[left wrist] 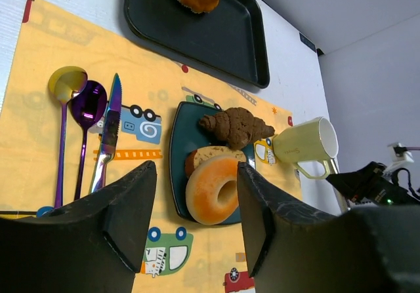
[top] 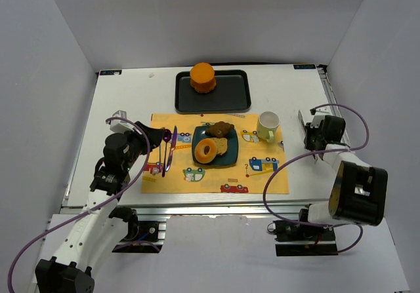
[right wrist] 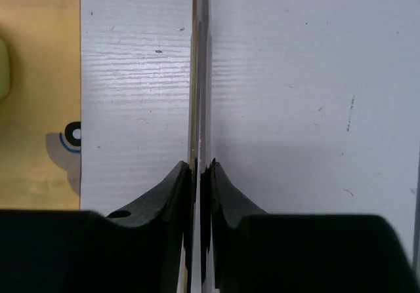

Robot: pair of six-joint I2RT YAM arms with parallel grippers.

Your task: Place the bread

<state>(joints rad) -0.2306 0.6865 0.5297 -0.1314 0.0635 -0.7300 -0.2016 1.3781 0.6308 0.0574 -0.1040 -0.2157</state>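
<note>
The bread (left wrist: 211,154) lies flat on the dark teal plate (left wrist: 177,149), its speckled tan face mostly covered by a glazed ring doughnut (left wrist: 211,189); from above the bread (top: 222,147) peeks out at the doughnut's right. A brown croissant (left wrist: 236,126) sits at the plate's far side. My left gripper (left wrist: 197,168) is open with nothing between its fingers, hovering over the yellow placemat left of the plate, near the cutlery (top: 165,154). My right gripper (right wrist: 199,165) is closed on a long, thin, shiny utensil over the white table at the far right (top: 310,136), away from the plate.
A black tray (top: 230,99) at the back holds an orange cake-like item (top: 203,77). A pale green mug (top: 268,126) stands right of the plate. Two spoons (left wrist: 69,129) and a knife (left wrist: 108,132) lie on the placemat (top: 262,178). White walls enclose the table.
</note>
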